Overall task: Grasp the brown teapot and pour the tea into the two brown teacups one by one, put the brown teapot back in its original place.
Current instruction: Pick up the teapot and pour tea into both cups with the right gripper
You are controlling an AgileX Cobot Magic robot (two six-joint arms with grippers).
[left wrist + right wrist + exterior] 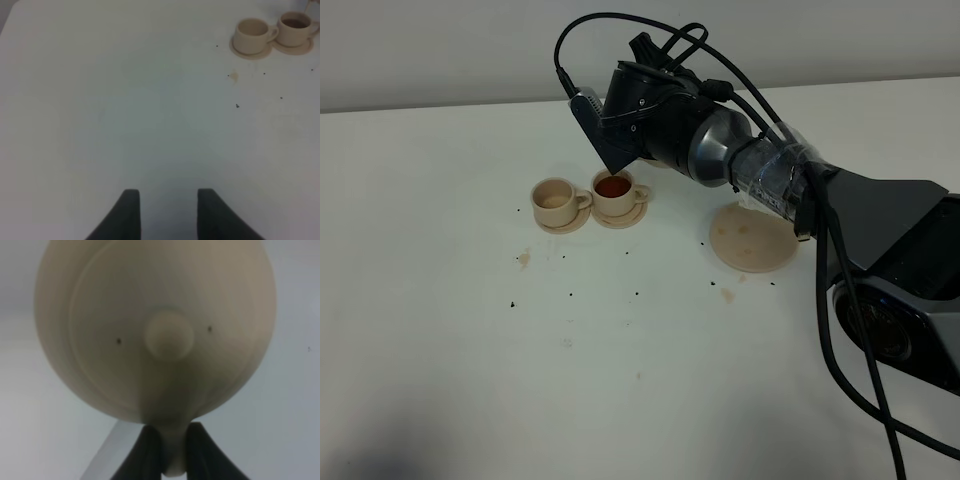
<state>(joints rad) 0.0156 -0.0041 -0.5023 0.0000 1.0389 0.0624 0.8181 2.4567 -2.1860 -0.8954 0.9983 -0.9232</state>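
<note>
Table: one teacup w/ tea, other teacup empty.

Exterior high view: I read no text, brand or number.
Left wrist view: I read none.
Right wrist view: I read none.

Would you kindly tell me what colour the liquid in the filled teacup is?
Reddish-brown; the tea in that teacup shows best in the exterior high view.
</note>
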